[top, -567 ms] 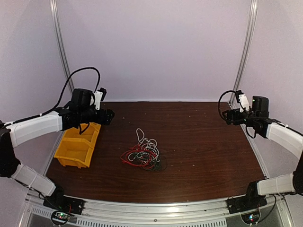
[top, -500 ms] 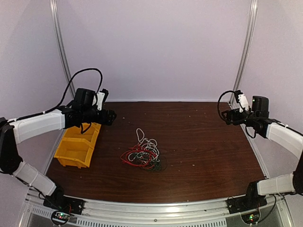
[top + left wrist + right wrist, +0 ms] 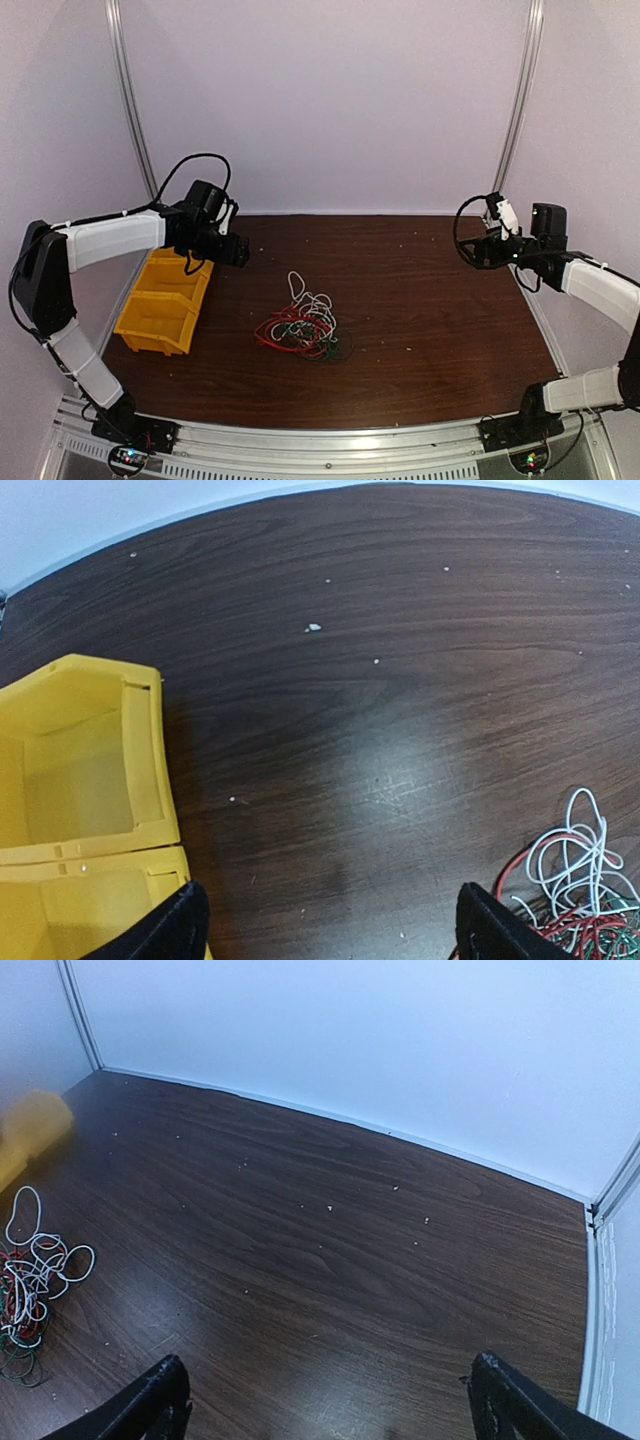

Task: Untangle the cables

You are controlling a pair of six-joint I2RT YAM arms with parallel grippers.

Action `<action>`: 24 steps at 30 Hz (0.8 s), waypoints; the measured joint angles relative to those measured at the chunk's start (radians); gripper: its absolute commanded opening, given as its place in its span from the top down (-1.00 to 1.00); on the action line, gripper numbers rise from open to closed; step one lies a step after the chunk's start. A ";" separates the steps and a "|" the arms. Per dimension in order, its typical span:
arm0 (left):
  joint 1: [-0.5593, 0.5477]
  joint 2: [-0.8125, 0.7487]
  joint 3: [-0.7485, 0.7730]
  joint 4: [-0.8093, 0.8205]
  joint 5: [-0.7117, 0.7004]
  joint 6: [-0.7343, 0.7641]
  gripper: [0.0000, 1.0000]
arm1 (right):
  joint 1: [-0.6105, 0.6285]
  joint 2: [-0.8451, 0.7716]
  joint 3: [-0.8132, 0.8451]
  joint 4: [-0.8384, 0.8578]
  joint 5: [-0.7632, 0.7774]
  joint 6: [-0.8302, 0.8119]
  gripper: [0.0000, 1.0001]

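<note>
Counter [image 3: 430, 300] is carrying a yellow bin [image 3: 165, 310] at its left edge and the cables [image 3: 303, 330], one red, white and dark knot near the middle. I am holding the left end effector [image 3: 330, 930] and right end effector [image 3: 330, 1405] released, empty, well apart from it. Untangling is only starting, I judge; next I am needing to reach for the outlying white loop [image 3: 296, 285].

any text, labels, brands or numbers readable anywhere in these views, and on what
None: no readable word, label, brand or number shows in any view.
The yellow bin, the cables and the table carry no print.
The small lit boards at the near rail are too small to read.
</note>
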 measured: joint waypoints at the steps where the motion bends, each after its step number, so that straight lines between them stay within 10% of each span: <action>1: 0.000 0.000 0.005 -0.016 -0.014 -0.011 -0.85 | 0.000 0.000 0.000 -0.001 -0.006 -0.002 -0.94; 24: 0.101 0.168 0.013 -0.122 -0.170 -0.074 -0.64 | 0.041 0.022 0.001 -0.052 -0.053 -0.043 -0.82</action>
